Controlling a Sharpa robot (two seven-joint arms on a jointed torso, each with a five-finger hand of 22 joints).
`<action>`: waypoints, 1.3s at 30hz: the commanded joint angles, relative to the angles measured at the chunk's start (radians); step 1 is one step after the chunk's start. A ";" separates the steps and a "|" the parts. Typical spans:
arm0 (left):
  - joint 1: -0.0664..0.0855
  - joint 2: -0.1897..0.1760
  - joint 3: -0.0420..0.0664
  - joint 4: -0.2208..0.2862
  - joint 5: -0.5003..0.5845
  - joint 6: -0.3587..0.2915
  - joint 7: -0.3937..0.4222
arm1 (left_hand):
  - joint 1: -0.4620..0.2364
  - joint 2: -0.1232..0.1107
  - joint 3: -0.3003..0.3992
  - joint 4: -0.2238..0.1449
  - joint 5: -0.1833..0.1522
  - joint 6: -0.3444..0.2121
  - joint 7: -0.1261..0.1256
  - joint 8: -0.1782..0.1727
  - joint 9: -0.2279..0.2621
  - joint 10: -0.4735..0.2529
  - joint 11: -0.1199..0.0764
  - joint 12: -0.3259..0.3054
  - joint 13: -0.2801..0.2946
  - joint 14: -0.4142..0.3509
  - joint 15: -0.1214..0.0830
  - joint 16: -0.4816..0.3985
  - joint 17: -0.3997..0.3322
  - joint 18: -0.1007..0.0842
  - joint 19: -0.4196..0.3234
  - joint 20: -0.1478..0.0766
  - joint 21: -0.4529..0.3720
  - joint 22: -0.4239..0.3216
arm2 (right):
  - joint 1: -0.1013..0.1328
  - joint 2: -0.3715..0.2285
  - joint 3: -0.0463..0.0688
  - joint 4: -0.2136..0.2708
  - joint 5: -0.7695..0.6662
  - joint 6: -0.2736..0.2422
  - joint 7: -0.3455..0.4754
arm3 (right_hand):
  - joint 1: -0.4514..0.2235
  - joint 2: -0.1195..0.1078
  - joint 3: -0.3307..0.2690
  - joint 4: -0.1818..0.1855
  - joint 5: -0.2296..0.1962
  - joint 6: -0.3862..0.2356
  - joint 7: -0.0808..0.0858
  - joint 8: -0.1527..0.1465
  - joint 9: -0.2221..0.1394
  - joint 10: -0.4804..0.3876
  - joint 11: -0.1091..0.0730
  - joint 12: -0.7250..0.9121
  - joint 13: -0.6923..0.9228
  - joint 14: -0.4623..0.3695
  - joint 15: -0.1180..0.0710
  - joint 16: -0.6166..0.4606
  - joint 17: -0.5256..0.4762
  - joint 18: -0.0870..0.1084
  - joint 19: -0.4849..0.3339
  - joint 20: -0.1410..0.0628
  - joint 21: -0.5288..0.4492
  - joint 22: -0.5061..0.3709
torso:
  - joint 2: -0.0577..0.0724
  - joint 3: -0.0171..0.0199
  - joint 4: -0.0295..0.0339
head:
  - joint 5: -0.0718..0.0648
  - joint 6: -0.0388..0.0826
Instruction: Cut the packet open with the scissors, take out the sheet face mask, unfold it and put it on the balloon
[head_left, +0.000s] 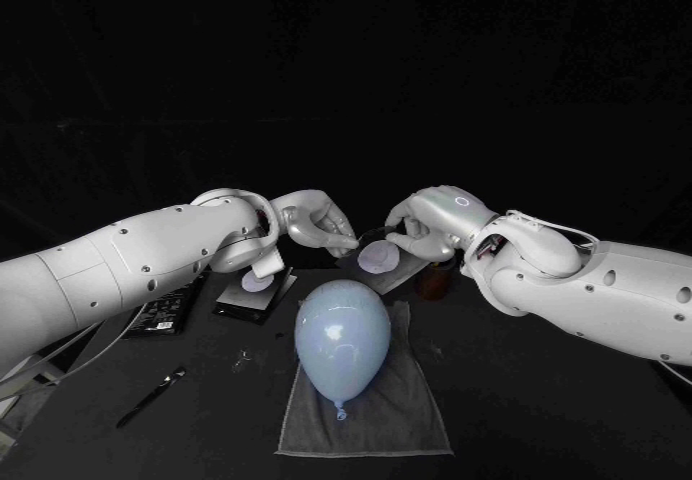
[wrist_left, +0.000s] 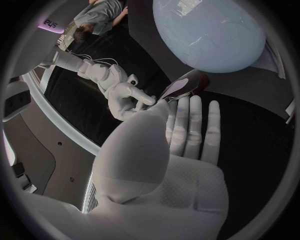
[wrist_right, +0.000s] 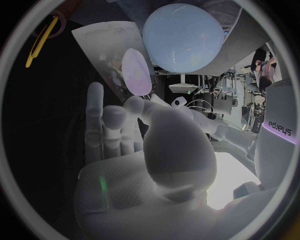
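Head view: the dark rectangular packet with a pale oval patch (head_left: 382, 262) hung between the left hand (head_left: 320, 225) and the right hand (head_left: 426, 222). Both sets of fingers pinched its upper edge, just beyond the pale blue rubber balloon (head_left: 342, 335) on a grey cloth towel (head_left: 368, 425). Left wrist view: the right fingers' pinch at the packet's corner showed more plainly.

Overhead and wrist views, common balloon (head_left: 342, 330)
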 joint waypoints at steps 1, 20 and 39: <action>0.000 0.003 0.001 0.000 0.015 0.007 0.002 | 0.004 0.016 0.011 0.000 0.002 0.002 0.002 0.007 0.004 0.009 0.001 -0.008 0.001 0.009 0.000 -0.004 0.003 0.013 0.010 -0.002 0.003 0.001 | 0.001 0.001 0.001 0.003 -0.013 -0.021 0.009 | -0.001 0.005 -0.001 -0.006 0.003 0.008 0.002 0.023 0.059 0.007 0.003 -0.002 0.001 0.008 -0.001 0.003 0.001 0.010 0.004 0.005 0.004 0.002 | 0.000 0.0002 0.0002 | -0.001 0.000; -0.001 0.013 -0.004 -0.003 0.049 -0.032 -0.004 | -0.122 -0.051 -0.054 0.007 0.002 0.013 -0.002 0.019 0.034 0.040 -0.003 -0.020 0.008 0.034 -0.007 -0.010 0.029 0.018 0.030 -0.003 0.010 0.003 | 0.001 0.008 0.001 0.010 -0.012 -0.024 0.019 | -0.002 0.005 -0.001 -0.005 0.003 0.008 0.002 0.023 0.059 0.007 0.002 -0.005 -0.001 0.008 -0.001 0.001 -0.001 0.010 0.003 0.005 0.003 0.001 | 0.000 0.0005 0.0002 | 0.000 -0.004; -0.001 0.001 -0.006 -0.011 0.162 -0.053 -0.005 | -0.084 -0.049 -0.059 0.002 0.002 -0.076 0.047 -0.057 0.014 -0.057 0.040 -0.087 -0.003 0.010 0.024 -0.045 0.046 0.015 0.019 -0.002 -0.003 -0.003 | 0.001 0.003 0.001 0.008 -0.012 -0.030 0.018 | -0.003 0.005 -0.001 -0.005 0.003 0.008 0.002 0.023 0.059 0.008 0.002 -0.007 -0.001 0.009 -0.001 0.000 -0.001 0.010 0.003 0.005 0.003 0.001 | 0.000 -0.0004 0.0005 | -0.001 -0.004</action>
